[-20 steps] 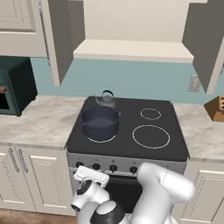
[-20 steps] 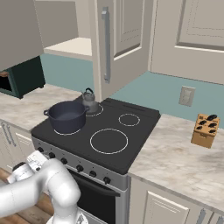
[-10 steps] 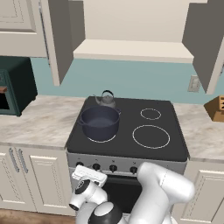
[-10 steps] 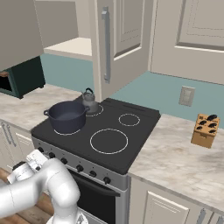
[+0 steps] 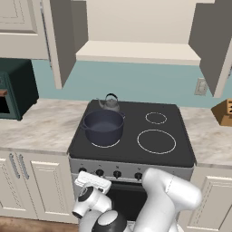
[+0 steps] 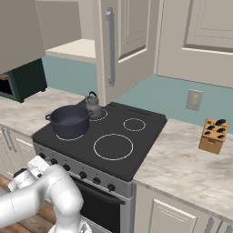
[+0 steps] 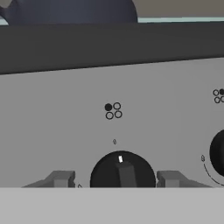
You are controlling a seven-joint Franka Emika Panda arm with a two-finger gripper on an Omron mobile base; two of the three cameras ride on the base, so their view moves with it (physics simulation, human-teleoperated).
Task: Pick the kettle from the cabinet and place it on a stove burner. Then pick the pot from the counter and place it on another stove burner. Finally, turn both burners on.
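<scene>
While the kettle (image 5: pixel 109 102) and pot (image 5: pixel 103 127) sit on burners, the gripper (image 7: pixel 118 178) has narrowed, part-open, fingers astride the lower-centre knob (image 7: pixel 123 170), ungripped.

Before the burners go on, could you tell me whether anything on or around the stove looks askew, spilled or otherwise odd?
Nothing stands out. The pot and kettle sit upright on the two left burners, nothing is spilled, and the claw straddles a front knob. The cabinet doors stand open.
</scene>
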